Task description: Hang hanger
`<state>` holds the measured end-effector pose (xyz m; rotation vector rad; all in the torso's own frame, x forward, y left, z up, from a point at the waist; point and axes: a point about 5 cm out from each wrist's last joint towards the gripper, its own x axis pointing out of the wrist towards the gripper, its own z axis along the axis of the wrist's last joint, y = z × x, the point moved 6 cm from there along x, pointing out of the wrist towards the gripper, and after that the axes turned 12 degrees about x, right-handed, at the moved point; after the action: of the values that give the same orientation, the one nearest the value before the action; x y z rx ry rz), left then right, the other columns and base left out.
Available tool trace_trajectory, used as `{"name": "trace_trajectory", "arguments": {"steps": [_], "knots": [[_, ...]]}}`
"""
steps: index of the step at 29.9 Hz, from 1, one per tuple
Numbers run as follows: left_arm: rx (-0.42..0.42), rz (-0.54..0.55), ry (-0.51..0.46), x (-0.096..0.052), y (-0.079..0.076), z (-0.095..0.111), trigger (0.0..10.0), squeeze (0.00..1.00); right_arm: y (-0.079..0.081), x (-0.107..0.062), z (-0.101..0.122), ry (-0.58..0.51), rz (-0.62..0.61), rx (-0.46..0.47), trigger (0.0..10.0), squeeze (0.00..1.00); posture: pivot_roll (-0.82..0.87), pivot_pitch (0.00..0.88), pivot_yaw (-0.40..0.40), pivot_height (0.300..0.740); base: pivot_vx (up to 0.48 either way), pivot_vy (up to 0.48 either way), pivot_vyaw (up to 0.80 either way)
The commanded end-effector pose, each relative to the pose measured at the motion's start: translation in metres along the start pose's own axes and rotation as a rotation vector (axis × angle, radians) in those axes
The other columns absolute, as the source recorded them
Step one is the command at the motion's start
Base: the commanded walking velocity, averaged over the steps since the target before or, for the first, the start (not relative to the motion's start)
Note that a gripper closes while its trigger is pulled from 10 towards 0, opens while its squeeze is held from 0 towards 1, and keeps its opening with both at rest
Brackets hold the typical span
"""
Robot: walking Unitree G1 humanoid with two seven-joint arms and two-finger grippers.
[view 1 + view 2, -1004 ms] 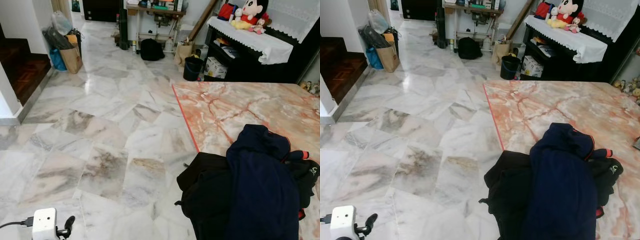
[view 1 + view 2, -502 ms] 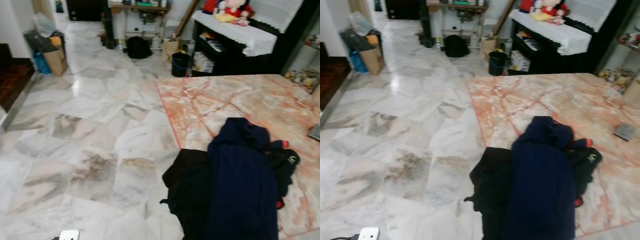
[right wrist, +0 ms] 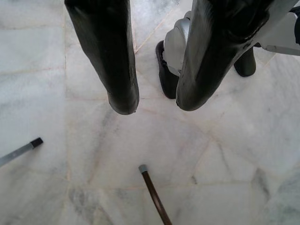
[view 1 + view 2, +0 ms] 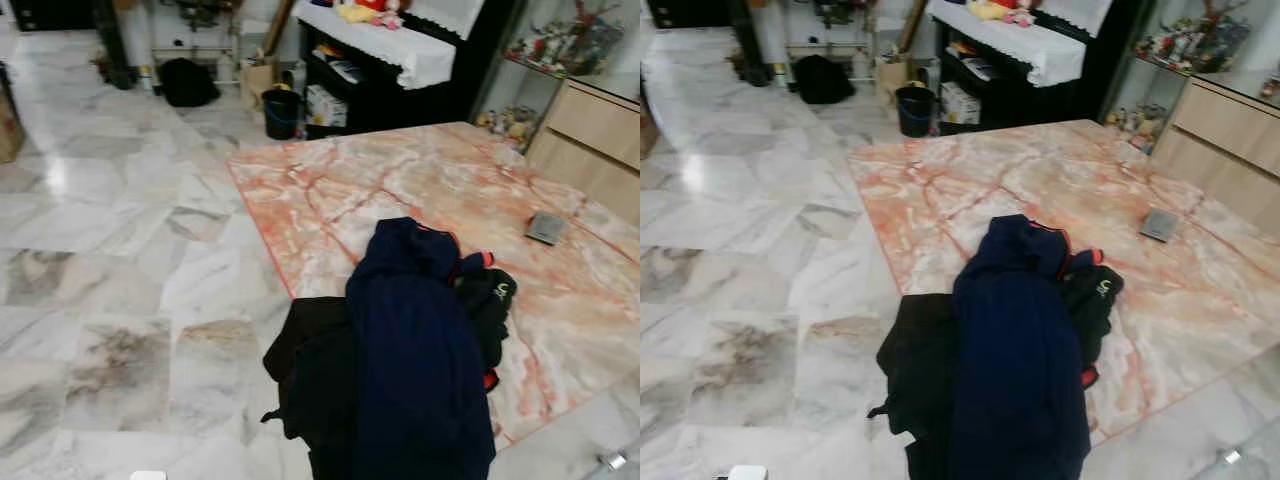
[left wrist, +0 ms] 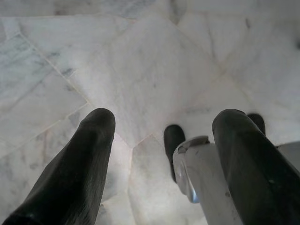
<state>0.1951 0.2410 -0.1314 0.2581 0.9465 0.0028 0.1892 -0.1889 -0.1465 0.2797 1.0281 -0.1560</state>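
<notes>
A big dark blue jacket (image 4: 415,370) lies on a heap of black clothes (image 4: 312,385) at the near edge of a pink marble table (image 4: 400,180), above a white marble floor (image 4: 110,250). I cannot tell where a hanger is. The left gripper (image 5: 164,136) hangs over the floor with its jaws apart. The right gripper (image 3: 157,101) hangs there too, jaws apart, near a thin brown stick (image 3: 152,194).

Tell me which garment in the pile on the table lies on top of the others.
The navy blue garment. It drapes lengthwise over the pile, covering part of the black garment hanging off the table's edge and the black one with red trim beside it.
</notes>
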Motion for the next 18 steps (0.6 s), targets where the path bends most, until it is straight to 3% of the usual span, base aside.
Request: {"name": "trace_trajectory", "arguments": {"steps": [1, 10, 18], "knots": [[-0.009, 0.006, 0.064, -0.004, 0.000, -0.021, 10.0, 0.00, -0.004, -0.001, -0.002, 0.003, -0.014, 0.010, 10.0, 0.00, 0.00, 0.001, -0.029, 0.740, 0.000, 0.000, -0.74], [-0.023, 0.028, 0.105, -0.008, 0.008, -0.036, 10.0, 0.00, -0.003, -0.001, -0.006, 0.014, -0.012, 0.006, 10.0, 0.00, 0.03, 0.000, -0.031, 0.740, 0.000, 0.000, -0.75], [-0.043, 0.028, 0.117, -0.010, 0.005, -0.041, 10.0, 0.00, -0.005, -0.001, -0.007, 0.020, -0.011, -0.009, 10.0, 0.00, 0.04, 0.000, -0.043, 0.740, 0.000, 0.000, -0.75]]}}
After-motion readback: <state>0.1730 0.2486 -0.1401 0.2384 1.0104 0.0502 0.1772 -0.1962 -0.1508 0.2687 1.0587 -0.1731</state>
